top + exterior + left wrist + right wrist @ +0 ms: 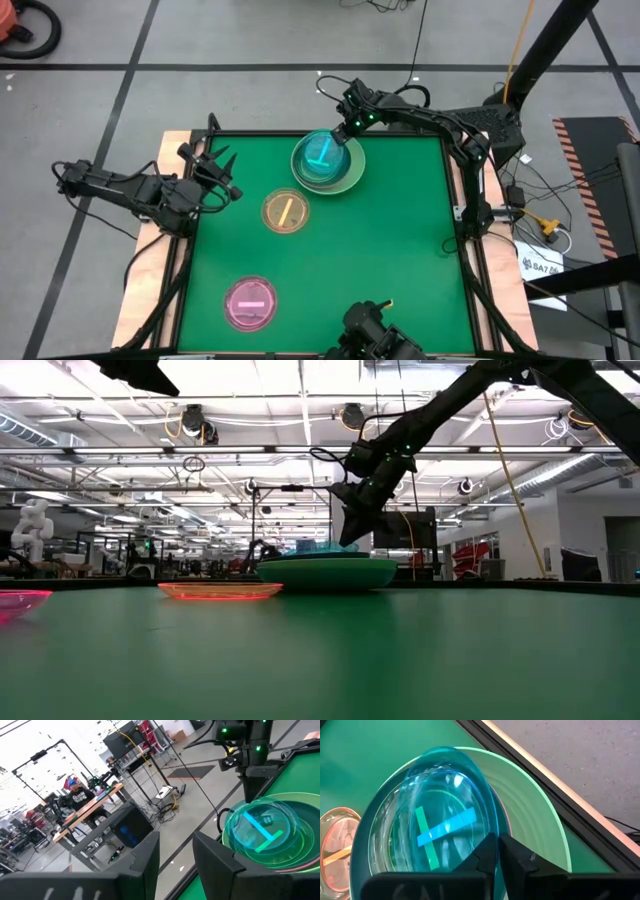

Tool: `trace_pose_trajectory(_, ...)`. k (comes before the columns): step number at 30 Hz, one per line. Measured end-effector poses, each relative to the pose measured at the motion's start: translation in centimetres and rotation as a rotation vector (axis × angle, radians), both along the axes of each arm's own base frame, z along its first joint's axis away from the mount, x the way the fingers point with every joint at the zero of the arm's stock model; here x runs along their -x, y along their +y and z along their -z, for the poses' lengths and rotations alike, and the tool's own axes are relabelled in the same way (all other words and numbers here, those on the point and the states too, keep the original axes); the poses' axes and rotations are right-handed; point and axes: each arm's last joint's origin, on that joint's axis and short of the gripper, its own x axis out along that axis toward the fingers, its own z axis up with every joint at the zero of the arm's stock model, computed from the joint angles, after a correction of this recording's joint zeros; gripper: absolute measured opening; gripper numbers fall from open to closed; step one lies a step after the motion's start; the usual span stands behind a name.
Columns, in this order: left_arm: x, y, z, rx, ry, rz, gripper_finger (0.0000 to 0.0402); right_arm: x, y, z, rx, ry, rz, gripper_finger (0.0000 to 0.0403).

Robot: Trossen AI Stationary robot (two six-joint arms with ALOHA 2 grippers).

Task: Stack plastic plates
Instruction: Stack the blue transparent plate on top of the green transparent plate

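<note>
While its fingers stand nearly closed, the right tool [498, 851] seemingly pinches the cyan plate's [440, 827] rim.

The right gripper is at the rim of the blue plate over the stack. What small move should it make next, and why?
Probably open the right gripper a little wider and lift away. Its fingers sit nearly closed at the rim of the blue plate, which they still hold tilted over the stack on the light-green plate. The amber plate and the pink plate lie apart on the table, not yet stacked.
</note>
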Motion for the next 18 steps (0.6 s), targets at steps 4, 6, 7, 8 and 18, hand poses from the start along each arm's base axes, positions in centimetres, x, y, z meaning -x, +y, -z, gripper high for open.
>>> trace_pose_trajectory(4,0.0,0.0,0.0,0.0,0.0,0.0,0.0123,0.0,0.0,0.0,0.002,0.0,-0.002,0.0042)
trace_pose_trajectory(6,0.0,0.0,0.0,0.002,-0.003,-0.001,0.0123,0.0,0.01,0.0,0.001,0.0,-0.004,0.0059)
trace_pose_trajectory(7,0.0,0.0,0.0,0.002,-0.003,0.0,0.0123,-0.01,0.0,0.0,0.001,-0.001,-0.005,0.0067)
trace_pose_trajectory(8,0.0,0.0,0.0,0.002,-0.004,-0.001,0.0123,-0.01,0.01,0.0,0.001,-0.002,-0.005,0.0075)
trace_pose_trajectory(18,0.0,0.0,0.0,0.008,-0.013,-0.002,0.0123,0.36,0.17,-0.56,0.011,0.008,-0.025,0.0124)
